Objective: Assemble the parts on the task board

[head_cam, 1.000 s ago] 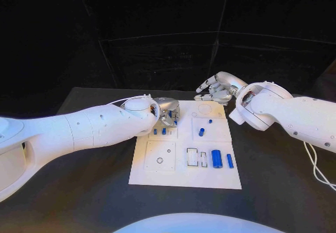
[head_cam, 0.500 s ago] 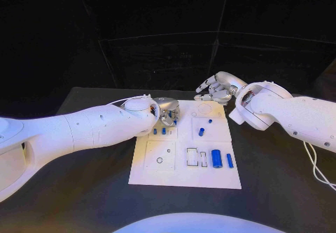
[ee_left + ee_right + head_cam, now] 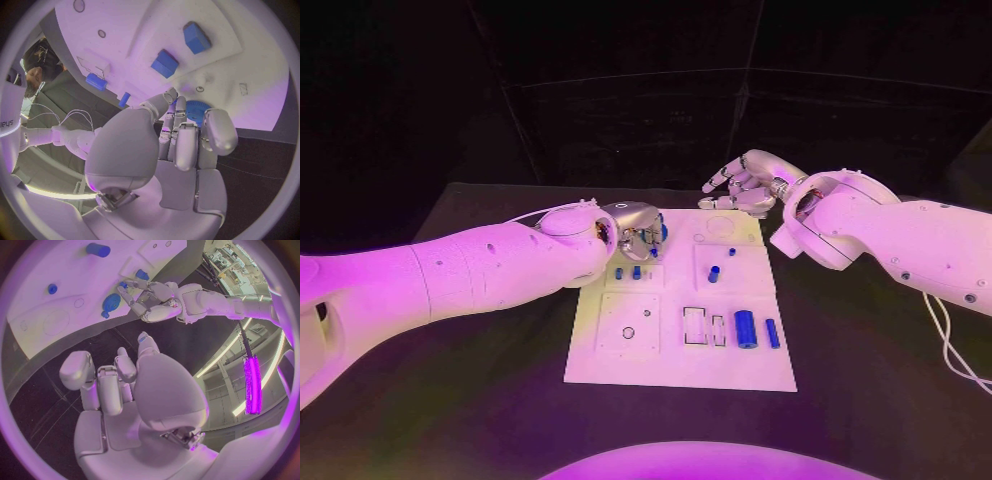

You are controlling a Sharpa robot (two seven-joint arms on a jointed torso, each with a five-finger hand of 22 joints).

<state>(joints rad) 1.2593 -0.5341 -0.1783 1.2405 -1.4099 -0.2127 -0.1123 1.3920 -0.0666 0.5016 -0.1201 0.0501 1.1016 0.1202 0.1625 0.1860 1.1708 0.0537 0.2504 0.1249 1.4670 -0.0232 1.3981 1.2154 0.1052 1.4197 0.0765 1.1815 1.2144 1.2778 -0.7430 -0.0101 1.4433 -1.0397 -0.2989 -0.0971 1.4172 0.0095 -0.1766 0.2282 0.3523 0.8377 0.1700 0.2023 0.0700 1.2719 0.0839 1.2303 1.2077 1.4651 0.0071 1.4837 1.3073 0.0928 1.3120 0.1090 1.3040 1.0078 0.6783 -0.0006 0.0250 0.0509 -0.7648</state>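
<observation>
Violet light falls over the task board (image 3: pixel 678 365), the brightest surface, glaring pale against the black table (image 3: pixel 473 400) and the dark room at 12 o'clock. My left arm (image 3: pixel 459 275) fades into shade toward 8 o'clock. In my wrist views straight edges bend near the rim, and a lit strip (image 3: pixel 251 385) glows at 3 o'clock.

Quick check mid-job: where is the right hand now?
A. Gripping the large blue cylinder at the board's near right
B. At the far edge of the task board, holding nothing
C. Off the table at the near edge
B. In the head view the right hand sits at the far edge of the task board, fingers apart and empty; the large blue cylinder lies untouched.
</observation>
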